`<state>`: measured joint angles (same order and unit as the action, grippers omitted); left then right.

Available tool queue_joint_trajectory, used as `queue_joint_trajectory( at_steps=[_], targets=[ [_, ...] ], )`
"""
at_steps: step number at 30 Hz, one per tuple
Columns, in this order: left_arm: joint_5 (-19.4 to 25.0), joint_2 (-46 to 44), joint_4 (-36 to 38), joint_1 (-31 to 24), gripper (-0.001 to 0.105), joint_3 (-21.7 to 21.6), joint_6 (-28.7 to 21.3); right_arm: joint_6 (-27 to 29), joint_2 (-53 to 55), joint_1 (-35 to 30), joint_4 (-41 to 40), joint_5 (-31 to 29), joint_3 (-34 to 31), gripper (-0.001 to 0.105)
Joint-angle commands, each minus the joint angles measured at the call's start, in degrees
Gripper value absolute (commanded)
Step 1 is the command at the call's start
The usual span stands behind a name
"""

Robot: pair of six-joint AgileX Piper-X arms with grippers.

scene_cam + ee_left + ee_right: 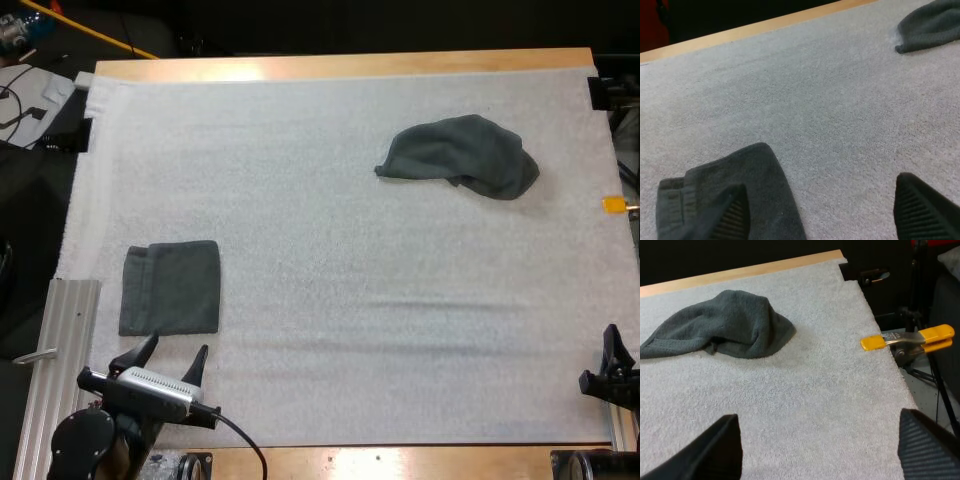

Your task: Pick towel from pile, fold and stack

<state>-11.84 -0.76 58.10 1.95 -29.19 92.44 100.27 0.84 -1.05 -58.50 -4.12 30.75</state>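
Soft, even light falls from above on the mat (350, 300). The crumpled towel (460, 155) casts a faint shadow. Pale glare marks the tabletop (230, 70) at its far left edge.

Robotics lab bench, wooden table (340, 66), white mat (350, 320), aluminium rail (62, 360) at edge, cables (20, 105) beyond, dark surround

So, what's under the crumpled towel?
The crumpled towel lies on the white mat, with nothing on top of it. Its bulge hides what is beneath, so a second towel cannot be ruled out.
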Motion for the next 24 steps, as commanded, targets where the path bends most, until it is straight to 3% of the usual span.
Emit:
queue_joint_trajectory(
  at_steps=[1, 24],
  targets=[
    [-0.2, -8.2, -1.0, 0.1, 0.059, -0.1, 0.3, 0.1, 2.1, -0.2, 0.2, 0.0, 0.1, 0.064],
    [-0.1, -8.0, -1.1, 0.1, 0.059, -0.1, 0.2, 0.1, 2.2, -0.1, -0.1, 0.0, 0.2, 0.064]
  ],
)
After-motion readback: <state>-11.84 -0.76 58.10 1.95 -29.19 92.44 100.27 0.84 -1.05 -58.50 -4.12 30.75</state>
